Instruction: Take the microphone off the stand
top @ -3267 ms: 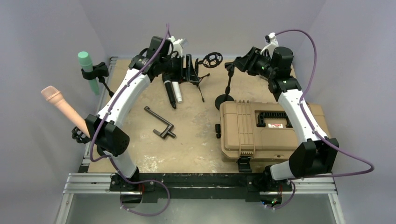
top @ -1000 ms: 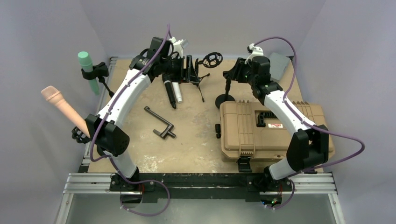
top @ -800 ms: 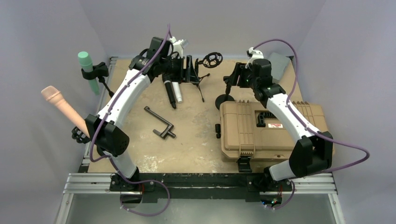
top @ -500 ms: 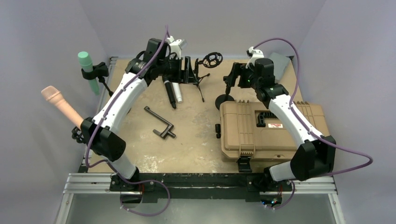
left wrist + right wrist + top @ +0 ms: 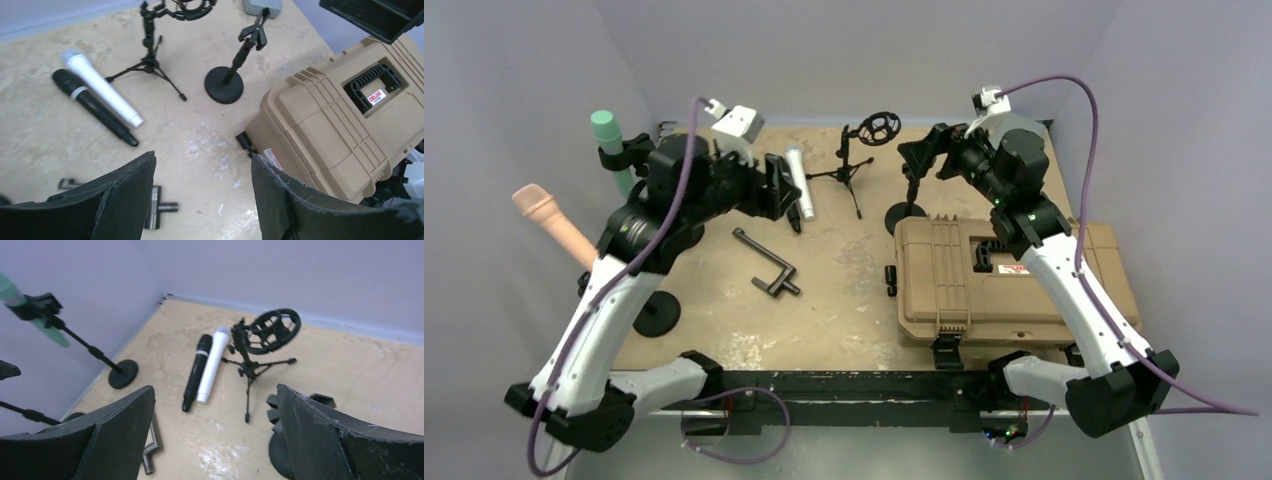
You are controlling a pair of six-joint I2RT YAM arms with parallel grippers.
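Note:
A green microphone [image 5: 609, 135] sits clipped in a stand at the far left; it also shows in the right wrist view [image 5: 30, 310]. A pink microphone [image 5: 549, 215] sits tilted in a second stand on the left edge. A white microphone [image 5: 100, 87] and a black microphone [image 5: 92, 106] lie side by side on the table. My left gripper [image 5: 776, 190] hangs open and empty above them, jaws wide [image 5: 202, 175]. My right gripper [image 5: 919, 155] is open and empty [image 5: 215, 405] above a round-base stand [image 5: 909, 195] whose clip is empty.
A small tripod with a round shock mount [image 5: 874, 130] stands at the back. A tan hard case [image 5: 1014, 280] fills the right side. A dark metal crank [image 5: 766, 265] lies mid-table. The pink microphone's stand base [image 5: 656, 312] sits near the left front.
My left arm has lifted and drawn back from the tripod toward the left and front, uncovering the white microphone. My right gripper has risen a little.

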